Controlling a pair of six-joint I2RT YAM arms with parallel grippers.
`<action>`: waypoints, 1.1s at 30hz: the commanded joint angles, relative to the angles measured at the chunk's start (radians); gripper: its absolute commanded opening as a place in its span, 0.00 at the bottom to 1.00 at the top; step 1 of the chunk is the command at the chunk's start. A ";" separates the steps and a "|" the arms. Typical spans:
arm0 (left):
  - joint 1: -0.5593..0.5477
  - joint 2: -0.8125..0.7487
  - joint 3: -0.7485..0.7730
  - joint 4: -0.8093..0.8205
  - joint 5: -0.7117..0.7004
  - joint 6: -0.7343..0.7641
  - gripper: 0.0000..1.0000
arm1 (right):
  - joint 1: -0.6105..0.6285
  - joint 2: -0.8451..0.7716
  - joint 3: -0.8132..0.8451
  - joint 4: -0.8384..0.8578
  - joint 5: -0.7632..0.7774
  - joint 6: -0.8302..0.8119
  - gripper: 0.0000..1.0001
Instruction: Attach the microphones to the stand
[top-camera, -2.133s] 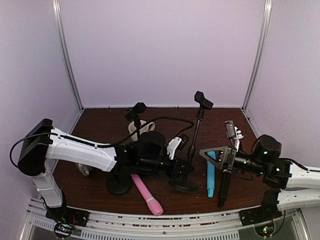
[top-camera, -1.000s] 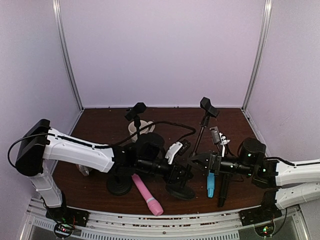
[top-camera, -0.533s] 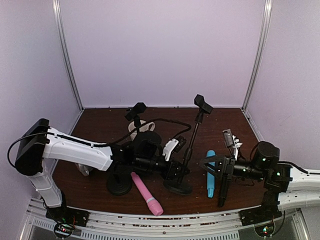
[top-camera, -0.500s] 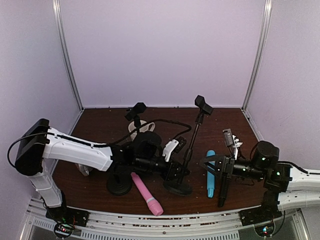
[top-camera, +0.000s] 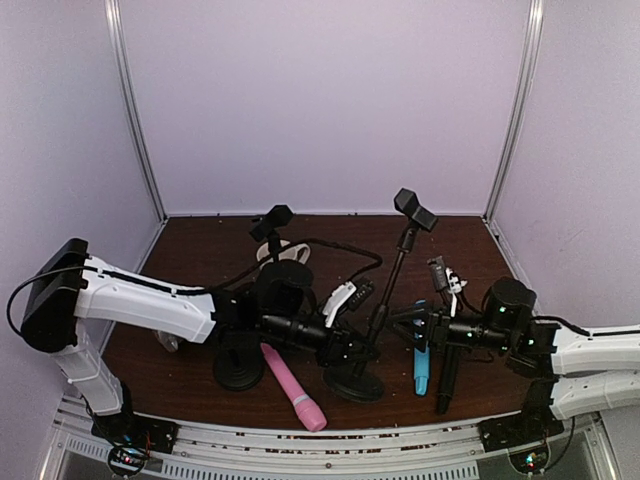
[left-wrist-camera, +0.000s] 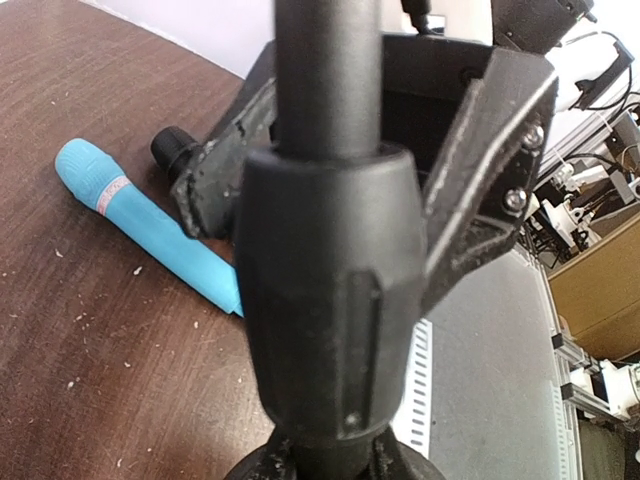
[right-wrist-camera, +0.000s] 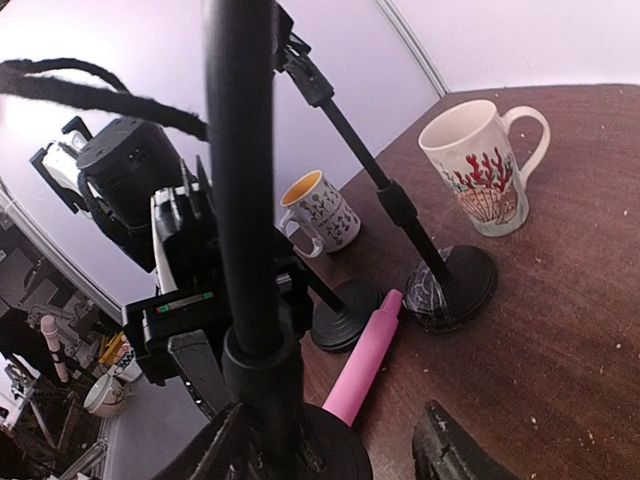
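3 microphones lie flat on the worktop (top-camera: 200, 250): the pink microphone (top-camera: 293, 388) just left of the stand (top-camera: 393, 285) base, the light blue microphone (top-camera: 421, 365) and the black microphone (top-camera: 445, 385) side by side to its right. The left tool (left-wrist-camera: 350, 200) is clamped tight on the stand's pole. The right tool (right-wrist-camera: 335, 455) is part open just short of the same pole, holding nothing.

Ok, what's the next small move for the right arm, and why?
Probably close the right gripper on the black microphone stand's pole: its open jaws are just short of it, while the left gripper is clamped lower down. The light blue stick microphone lies unattached on the brown table.
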 joint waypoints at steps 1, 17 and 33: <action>-0.014 -0.036 0.048 0.091 0.052 0.041 0.00 | -0.003 0.034 0.005 0.173 -0.079 -0.010 0.54; -0.023 -0.018 0.091 0.010 -0.022 0.064 0.00 | 0.014 0.079 0.009 0.191 -0.053 -0.005 0.10; -0.054 0.021 0.170 -0.206 -0.517 0.072 0.00 | 0.186 -0.031 0.170 -0.293 0.448 0.008 0.53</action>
